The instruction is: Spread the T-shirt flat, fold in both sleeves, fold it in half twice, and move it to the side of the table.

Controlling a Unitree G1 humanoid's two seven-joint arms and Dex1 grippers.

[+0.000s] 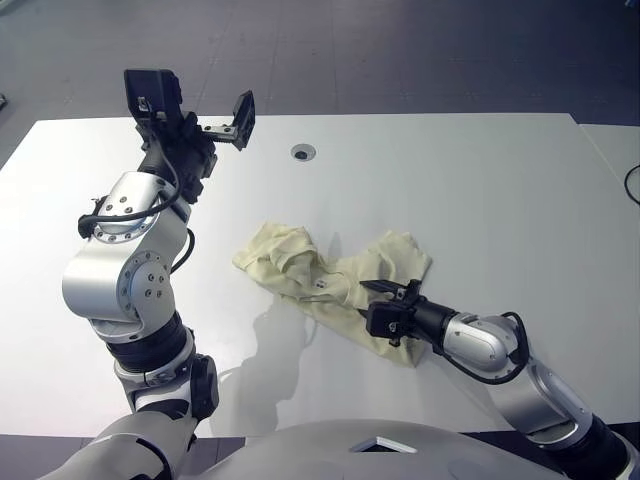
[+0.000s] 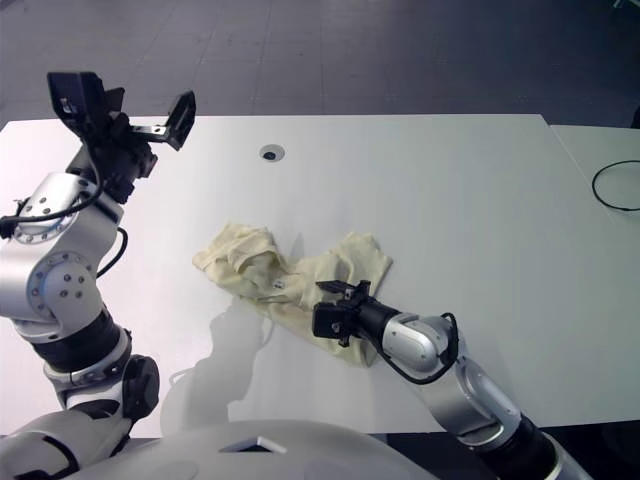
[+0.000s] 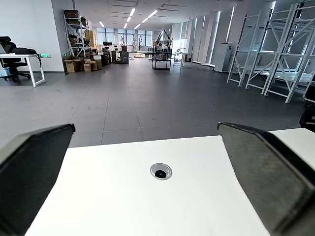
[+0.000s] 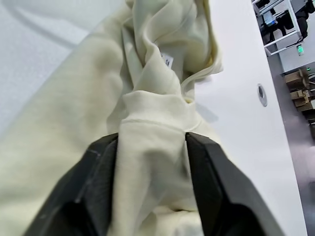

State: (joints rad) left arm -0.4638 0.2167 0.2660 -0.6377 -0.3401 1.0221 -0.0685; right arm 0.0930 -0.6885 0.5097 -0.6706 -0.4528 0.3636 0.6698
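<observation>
I have the T-shirt (image 1: 330, 275) lying crumpled on the white table (image 1: 480, 200), roughly mid-table and somewhat toward my near edge. It is pale yellow and far from flat: 1 bunched lobe sits on the robot's left, another on its right, with twisted folds between them. A small white label (image 4: 167, 60) shows among those folds.

The right arm (image 1: 480, 345) lies low over the table and reaches in from the near right. Its jaws are over the right-hand part of the shirt. In the right wrist view, the 2 dark fingers (image 4: 98, 182) sit on either side of a raised ridge of fabric. The cloth fills the gap and presses against both fingers, so I read these jaws as closed on that fold of the T-shirt.

The left arm (image 1: 130, 260) is raised above the far left part of the table, well apart from the shirt. Its jaws are spread wide with nothing between them. The left wrist view looks across bare tabletop toward a small round cable hole (image 3: 161, 171) near the far edge.

A black cable loop (image 2: 615, 185) lies on the neighbouring table (image 2: 590, 145) to the robot's right.
</observation>
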